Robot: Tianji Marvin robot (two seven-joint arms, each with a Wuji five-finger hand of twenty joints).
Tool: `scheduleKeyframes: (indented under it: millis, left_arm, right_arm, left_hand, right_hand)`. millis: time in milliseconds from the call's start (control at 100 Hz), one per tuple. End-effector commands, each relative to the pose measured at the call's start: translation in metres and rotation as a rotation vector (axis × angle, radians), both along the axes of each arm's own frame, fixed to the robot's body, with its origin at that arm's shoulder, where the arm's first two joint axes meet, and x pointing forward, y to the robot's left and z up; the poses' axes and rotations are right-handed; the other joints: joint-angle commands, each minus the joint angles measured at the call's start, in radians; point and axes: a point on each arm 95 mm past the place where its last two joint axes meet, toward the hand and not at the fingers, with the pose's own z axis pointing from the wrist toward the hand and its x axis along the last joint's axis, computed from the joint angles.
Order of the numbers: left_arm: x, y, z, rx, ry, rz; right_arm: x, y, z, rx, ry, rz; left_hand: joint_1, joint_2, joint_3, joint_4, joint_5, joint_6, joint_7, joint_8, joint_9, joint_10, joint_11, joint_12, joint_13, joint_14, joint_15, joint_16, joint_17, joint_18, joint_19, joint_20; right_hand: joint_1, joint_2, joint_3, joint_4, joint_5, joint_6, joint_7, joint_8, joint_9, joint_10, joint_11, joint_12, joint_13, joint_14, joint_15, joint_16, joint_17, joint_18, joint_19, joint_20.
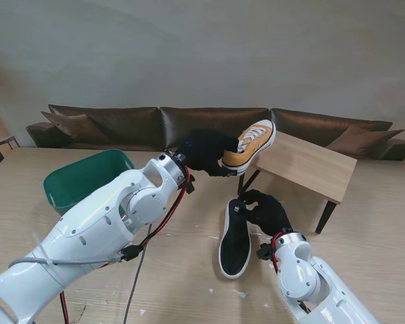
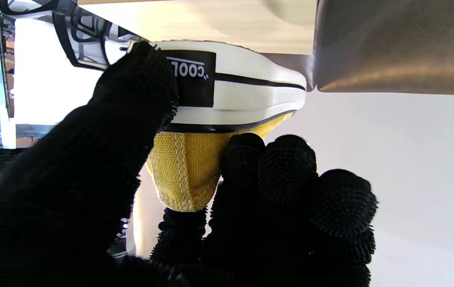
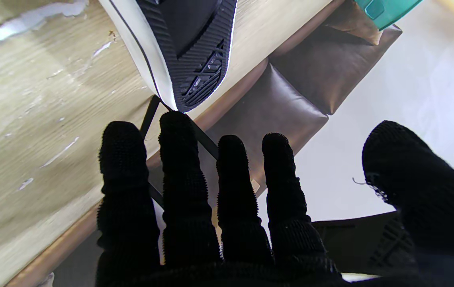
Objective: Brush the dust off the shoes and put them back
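A yellow sneaker (image 1: 251, 146) sits raised at upper centre of the stand view, its heel pinched by my left hand (image 1: 206, 151), thumb (image 2: 139, 87) on the white sole and fingers (image 2: 282, 167) on the canvas. Its toe hangs over a small wooden side table (image 1: 310, 165). The second shoe (image 1: 235, 237) lies sole-up at lower centre, touching my right hand (image 1: 266, 212), whose fingers (image 3: 183, 167) are spread and hold nothing. A green basket (image 1: 77, 181) stands at middle left; I cannot see its contents.
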Motion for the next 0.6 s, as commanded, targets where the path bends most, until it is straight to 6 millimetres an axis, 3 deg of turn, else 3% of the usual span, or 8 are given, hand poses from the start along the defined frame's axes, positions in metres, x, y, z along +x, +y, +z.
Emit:
scheduleKeyframes:
  millis: [0,590]
  left_arm:
    - [0.004,-0.012,0.016,-0.011,-0.022,-0.013]
    - [0.040,-0.040,-0.003,-0.023,0.037,-0.074]
  right_arm:
    - [0.000,0.004,-0.003,0.004,0.016,0.009]
    - [0.006,0.003,-0.013,0.018,0.056,-0.004]
  left_hand:
    - [0.139,0.137,0.087,0.044,0.103,0.121,0.413,0.161,0.009,-0.109,0.002,0.023,0.019,-0.025,-0.012,0.014,-0.008,-0.009,0.006,0.012]
    - [0.171,0.158,0.021,0.042,0.092,0.124,0.393,0.177,-0.007,-0.096,-0.028,0.023,-0.013,0.002,-0.012,0.018,-0.029,-0.039,0.012,0.019]
  right_hand:
    - [-0.032,0.024,0.003,0.028,0.012,0.005,-0.008,-0.003,-0.018,0.014,0.002,-0.013,-0.016,0.000,0.010,0.004,-0.283,0.022,-0.016,0.003]
    - [-0.031,0.028,0.009,0.028,0.014,0.005,-0.003,-0.004,-0.015,0.015,0.005,-0.014,-0.014,0.001,0.014,0.004,-0.285,0.021,-0.015,0.002]
